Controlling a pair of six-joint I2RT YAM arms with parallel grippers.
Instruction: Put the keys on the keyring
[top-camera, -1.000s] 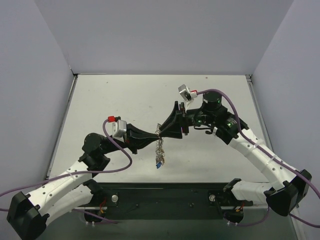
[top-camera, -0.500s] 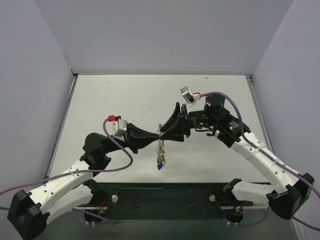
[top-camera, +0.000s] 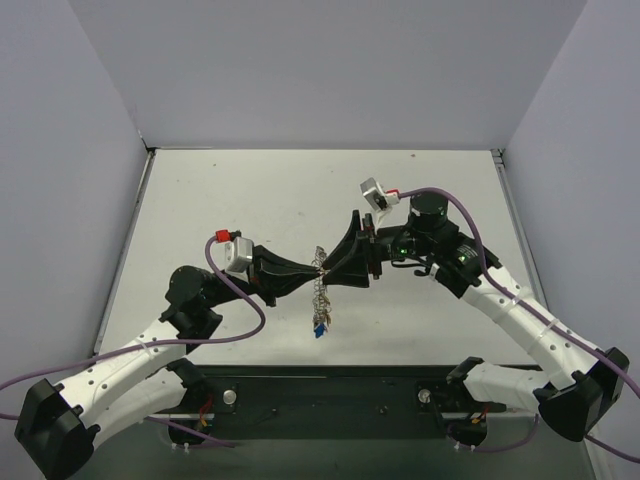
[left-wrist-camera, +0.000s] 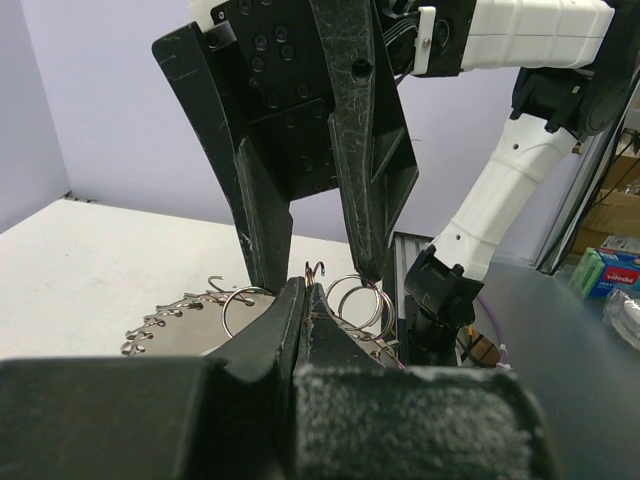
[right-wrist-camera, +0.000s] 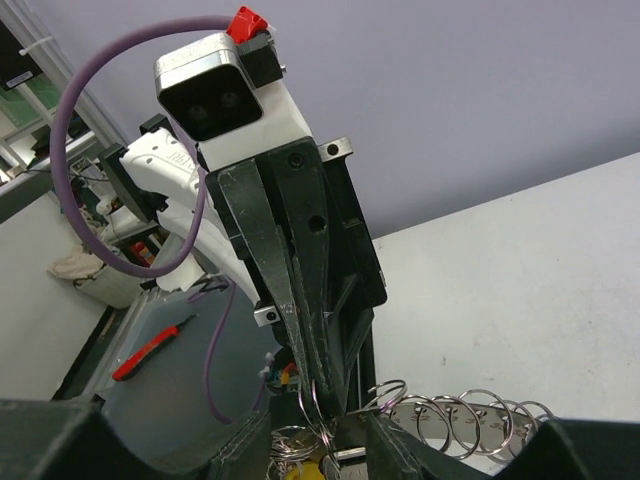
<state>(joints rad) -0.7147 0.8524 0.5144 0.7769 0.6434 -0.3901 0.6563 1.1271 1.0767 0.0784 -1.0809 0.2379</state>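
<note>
While my left hand (left-wrist-camera: 305, 312) is clenched on the bumpy silver metal keyring (top-camera: 319, 290), my right hand (left-wrist-camera: 316, 272) is released, straddling it, tiny coloured-head keys (top-camera: 319, 325) dangling below.

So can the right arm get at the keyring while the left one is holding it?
Probably yes. The left gripper is shut on the keyring, and the right gripper stands with open jaws either side of the ring's loops, just past that pinch. Nothing but the loops lies between them.
</note>
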